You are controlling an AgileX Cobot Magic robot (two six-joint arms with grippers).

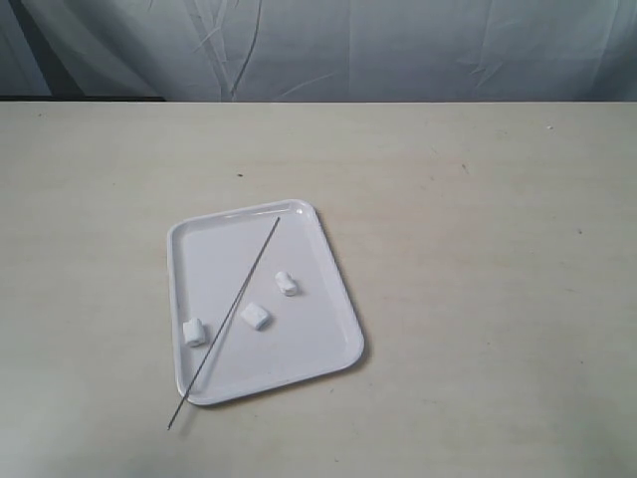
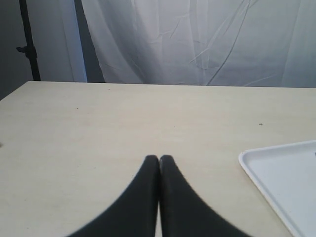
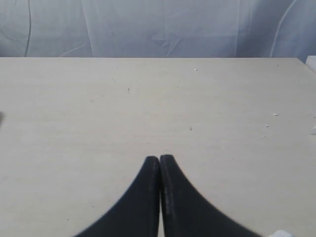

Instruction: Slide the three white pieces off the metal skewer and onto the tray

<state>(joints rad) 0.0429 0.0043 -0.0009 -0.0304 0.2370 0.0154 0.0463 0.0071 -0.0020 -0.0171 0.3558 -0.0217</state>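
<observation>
The white tray (image 1: 328,261) lies tilted on the table in the exterior view. Three white pieces rest loose on it: one near its left rim (image 1: 195,332), one in the middle (image 1: 256,317), one further back (image 1: 287,283). The thin metal skewer (image 1: 239,297) lies bare and diagonal across the tray, its near tip past the front rim on the table. Neither arm shows in the exterior view. My left gripper (image 2: 159,159) is shut and empty over bare table, with a corner of the tray (image 2: 276,173) to one side. My right gripper (image 3: 159,159) is shut and empty too.
The pale wooden table (image 1: 478,249) stretches around the tray on all sides. A wrinkled white curtain (image 1: 348,45) hangs behind the far edge. A dark stand (image 2: 27,39) rises beyond the table's corner in the left wrist view.
</observation>
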